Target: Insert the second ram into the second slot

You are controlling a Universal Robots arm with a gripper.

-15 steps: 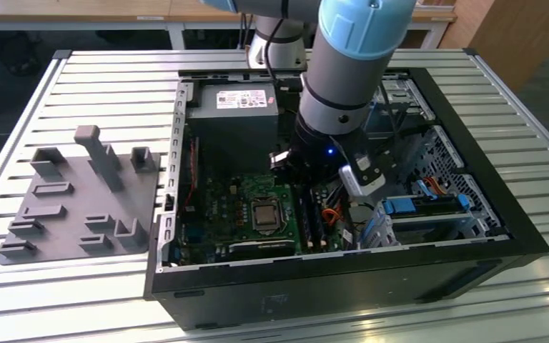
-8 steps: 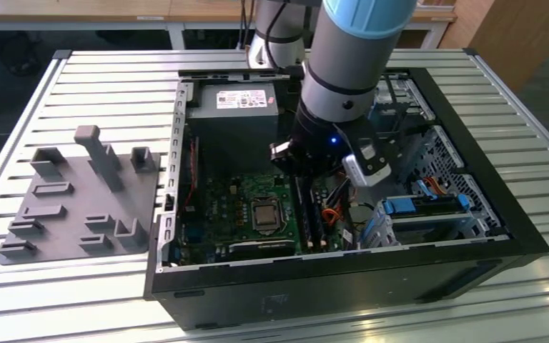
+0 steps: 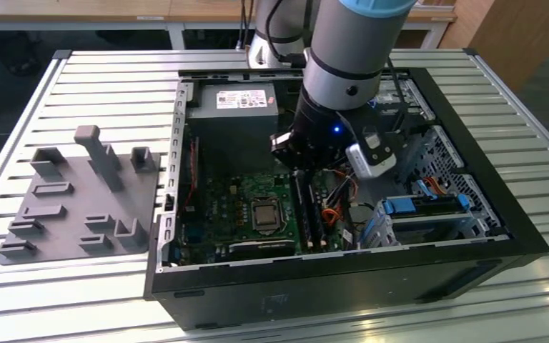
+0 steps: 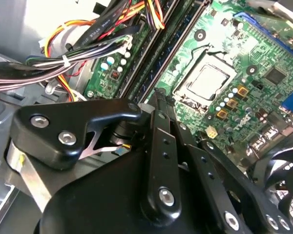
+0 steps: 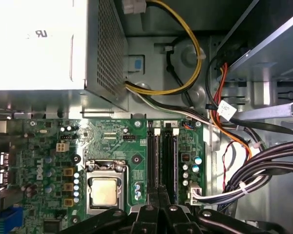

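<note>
Nearest the lens in the second wrist view is the tool (image 4: 155,97), its black link arms folding in toward one tip. The fingers (image 4: 158,126) are drawn together with no gap showing between them. Whether a thin board edge is pinched there I cannot tell.

The tip sits low over the motherboard (image 4: 263,53), right at the near end of the memory slots (image 5: 161,156). I take the ram (image 4: 180,44) to be the thin dark strip standing on edge in its slot and running straight away from the tip. Tool and ram look to be touching or just apart, end-on. I judge the tool is set there, closed and narrow, so it can bear down on the stick's top edge without fouling the neighbouring slot. How deep the stick sits is not clear.

In the exterior view the arm (image 3: 351,64) drops almost straight down into the open computer case (image 3: 351,286), which lies on its side on the slatted counter (image 3: 112,78) so the board faces up. Within the case:
- The power supply (image 3: 241,100) is at 11 o'clock.
- The processor socket (image 3: 265,214) is at 9 o'clock from the slots.
- The drive cage (image 3: 427,211) is at 4 o'clock.
- The cables (image 4: 88,53) are bundled aside, close beside the slots.

A grey holder tray (image 3: 74,200) rests on the counter at 9 o'clock from the case.
</note>
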